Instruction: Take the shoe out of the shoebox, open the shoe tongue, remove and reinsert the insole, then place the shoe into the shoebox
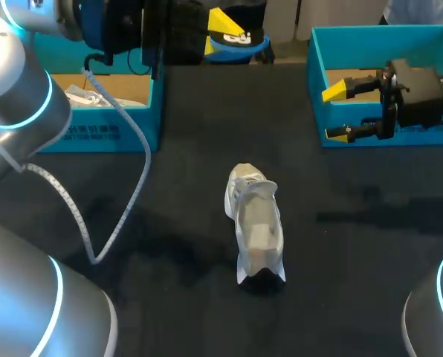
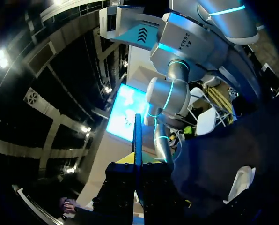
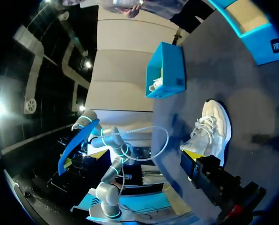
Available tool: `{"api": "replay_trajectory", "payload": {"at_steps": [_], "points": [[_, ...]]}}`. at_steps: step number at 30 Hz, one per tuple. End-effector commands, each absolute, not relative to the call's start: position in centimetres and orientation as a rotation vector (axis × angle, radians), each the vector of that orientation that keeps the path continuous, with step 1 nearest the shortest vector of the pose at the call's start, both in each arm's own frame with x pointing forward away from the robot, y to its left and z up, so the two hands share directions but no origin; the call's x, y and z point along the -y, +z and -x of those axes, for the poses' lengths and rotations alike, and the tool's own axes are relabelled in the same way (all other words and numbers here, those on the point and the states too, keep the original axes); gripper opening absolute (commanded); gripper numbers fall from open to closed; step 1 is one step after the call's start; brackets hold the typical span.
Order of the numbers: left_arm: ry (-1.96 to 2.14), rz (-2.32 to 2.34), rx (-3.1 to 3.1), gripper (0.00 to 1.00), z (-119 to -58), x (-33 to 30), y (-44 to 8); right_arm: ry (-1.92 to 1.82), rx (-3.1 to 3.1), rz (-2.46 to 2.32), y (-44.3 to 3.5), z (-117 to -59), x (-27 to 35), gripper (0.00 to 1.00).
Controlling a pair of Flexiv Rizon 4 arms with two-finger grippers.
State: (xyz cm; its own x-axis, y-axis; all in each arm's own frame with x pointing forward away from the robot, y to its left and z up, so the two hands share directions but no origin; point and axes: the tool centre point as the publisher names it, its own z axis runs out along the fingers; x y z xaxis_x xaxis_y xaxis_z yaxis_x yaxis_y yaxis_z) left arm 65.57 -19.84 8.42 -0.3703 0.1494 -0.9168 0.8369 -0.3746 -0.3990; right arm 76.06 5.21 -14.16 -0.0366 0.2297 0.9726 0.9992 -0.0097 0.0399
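The shoe [image 1: 255,223], white and laced, with a pale grey opening and a dark heel end, is seen standing on its sole on the matt black table [image 1: 370,260], well apart from both grippers and nearer the robot than either. The left gripper [image 1: 225,33] holds the insole [image 1: 240,48], a thin, curved blue sheet that is seen edge-on between its fingers in the left wrist view. The right gripper [image 1: 344,111] is spread, with nothing between its yellow tips, and is held over the rim of a bright blue shoebox [image 1: 314,89] with a brown cardboard floor. A second blue box [image 1: 102,130], with white contents, is found beneath the left arm, from which a grey cable [image 1: 132,193] hangs in a loop above the table.
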Motion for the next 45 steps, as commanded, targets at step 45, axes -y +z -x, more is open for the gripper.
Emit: {"api": "replay_trajectory", "payload": {"at_steps": [45], "points": [[-1.157,-1.52,-0.869,0.0,-65.9,22.6,-2.6,-1.135,1.399,1.373,-14.3,-75.8,-5.3,1.0]]}}
